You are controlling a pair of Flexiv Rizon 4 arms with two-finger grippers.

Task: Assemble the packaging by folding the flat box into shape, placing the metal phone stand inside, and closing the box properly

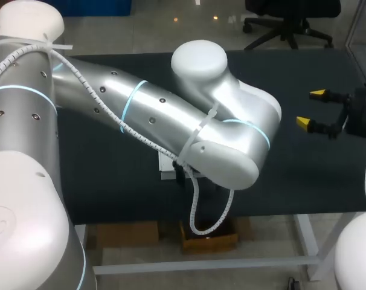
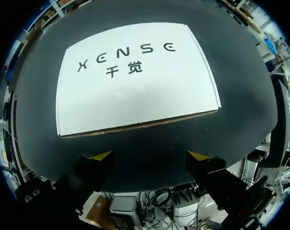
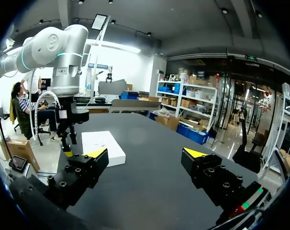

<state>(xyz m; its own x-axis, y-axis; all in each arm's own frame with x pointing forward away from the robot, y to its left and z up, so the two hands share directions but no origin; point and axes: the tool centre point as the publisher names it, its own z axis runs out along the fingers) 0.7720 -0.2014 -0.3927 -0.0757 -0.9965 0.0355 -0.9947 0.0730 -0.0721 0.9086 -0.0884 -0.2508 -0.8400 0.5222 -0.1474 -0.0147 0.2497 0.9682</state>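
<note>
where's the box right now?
The box lies flat on the table, just ahead of the open left gripper in the left wrist view; in the head view the left arm hides nearly all of it.

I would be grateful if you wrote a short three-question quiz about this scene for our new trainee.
1. True or false: the right tool holds the white box.
2. Multiple choice: relative to the left tool, the box lies
A) clamped between its fingers
B) ahead of its fingers, untouched
C) stacked on top of the tool
3. Count: how many of the two tools are open?

Key: 1 false, the right tool is empty and apart from the box; 2 B; 3 two.
</note>
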